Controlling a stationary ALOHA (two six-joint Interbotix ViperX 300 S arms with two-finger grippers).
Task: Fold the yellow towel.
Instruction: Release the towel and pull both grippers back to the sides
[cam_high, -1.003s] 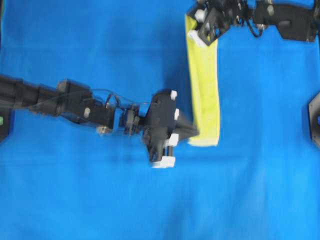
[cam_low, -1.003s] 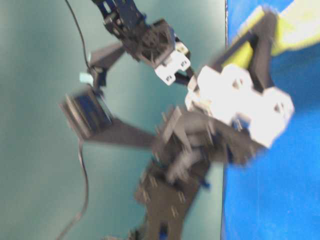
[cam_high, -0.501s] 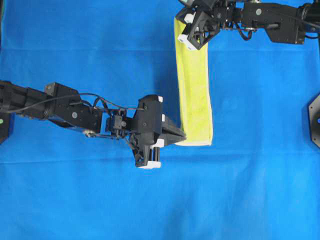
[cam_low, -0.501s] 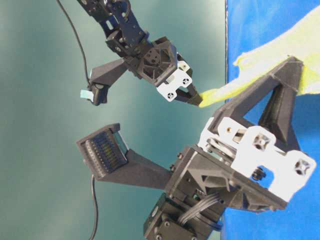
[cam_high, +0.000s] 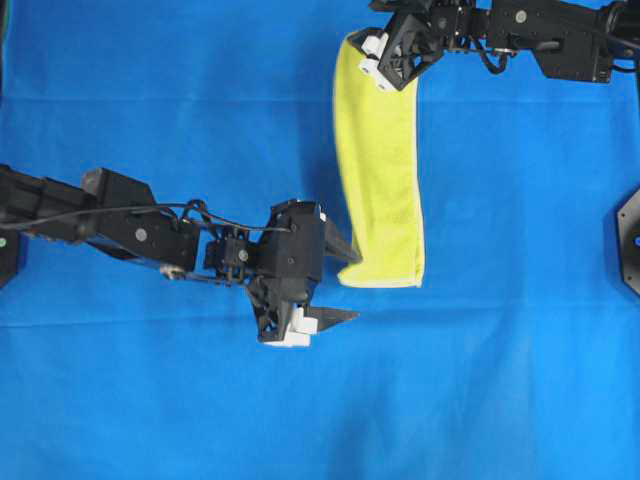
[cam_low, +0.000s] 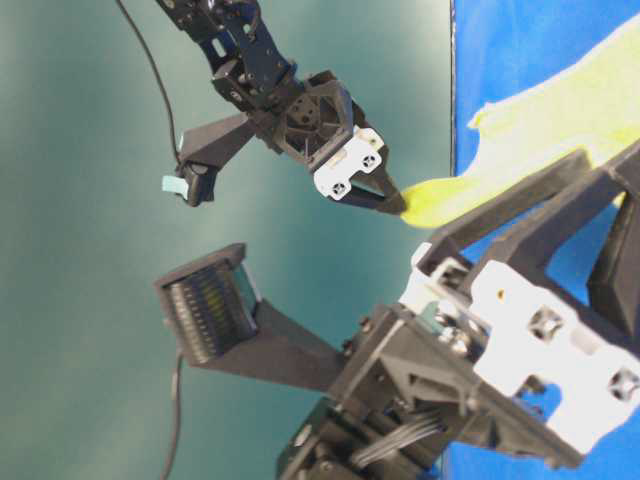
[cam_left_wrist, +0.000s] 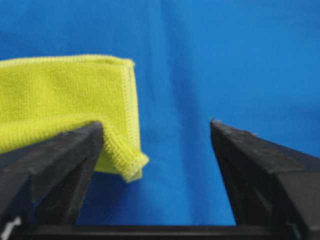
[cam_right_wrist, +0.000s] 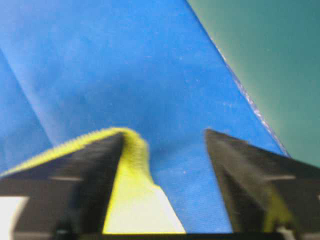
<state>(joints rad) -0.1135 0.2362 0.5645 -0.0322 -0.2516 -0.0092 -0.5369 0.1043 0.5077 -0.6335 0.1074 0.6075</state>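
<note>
- The yellow towel (cam_high: 380, 165) was seen lying folded into a long narrow strip on the blue cloth (cam_high: 150, 100), right of centre in the overhead view, running from the far edge towards the middle.
- A paler stitched hem was made out along the towel's near end in the left wrist view (cam_left_wrist: 131, 107), where one corner drooped next to one finger.
- The left gripper (cam_high: 340, 283) was found at the strip's near left corner with its fingers spread wide; the upper finger sat against the towel edge, the lower one well apart over bare cloth. Nothing was pinched between them.
- The right gripper (cam_high: 383, 62) was placed at the strip's far end. In the right wrist view its fingers were parted, with a yellow fold (cam_right_wrist: 131, 170) draped beside the left finger and blue cloth showing in the gap.
- In the table-level view only, the far tip of the towel (cam_low: 430, 200) was shown raised and touching the right gripper's fingertips (cam_low: 385, 197), against a teal backdrop (cam_low: 80, 300).
- No brand, label or legible writing was seen in any view.
- Whether the right fingertips retained any towel fibres could not be told.
</note>
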